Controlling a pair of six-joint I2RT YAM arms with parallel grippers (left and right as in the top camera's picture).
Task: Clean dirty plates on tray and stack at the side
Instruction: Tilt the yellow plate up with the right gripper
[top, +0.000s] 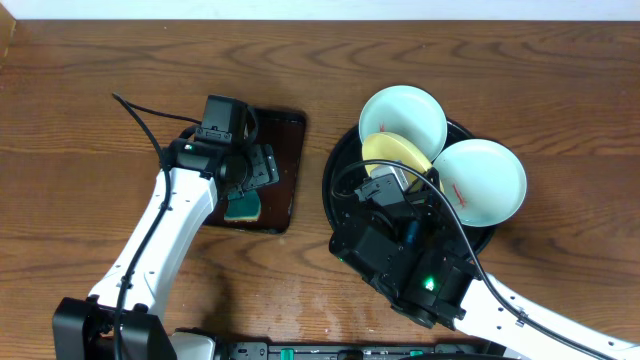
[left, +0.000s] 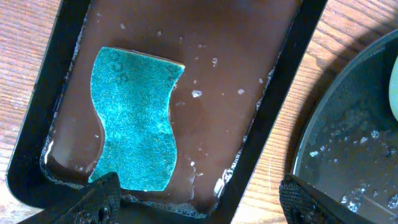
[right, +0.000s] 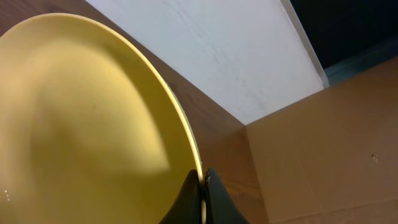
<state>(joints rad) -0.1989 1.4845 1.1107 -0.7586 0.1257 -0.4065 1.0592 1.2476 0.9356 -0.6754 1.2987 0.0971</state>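
Nearest, over the middle of the black tray (top: 338, 170): right gripper (right: 203, 186), pinched tight on the rim of the pale yellow plate (right: 81, 124), plate tilted. Left of the black tray: left gripper (left: 205, 202), fingers spread wide, above a teal sponge (left: 134, 121) in a wet brown tray (left: 249, 62). Farther off, red-smeared: right mint plate (top: 482, 180) over the black tray's right rim, far mint plate (top: 402, 115) over its far rim.

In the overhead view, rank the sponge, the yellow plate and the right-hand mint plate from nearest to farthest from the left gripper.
1. sponge, right by the left gripper, in the brown tray.
2. yellow plate, across over the black tray.
3. right-hand mint plate, farthest right.
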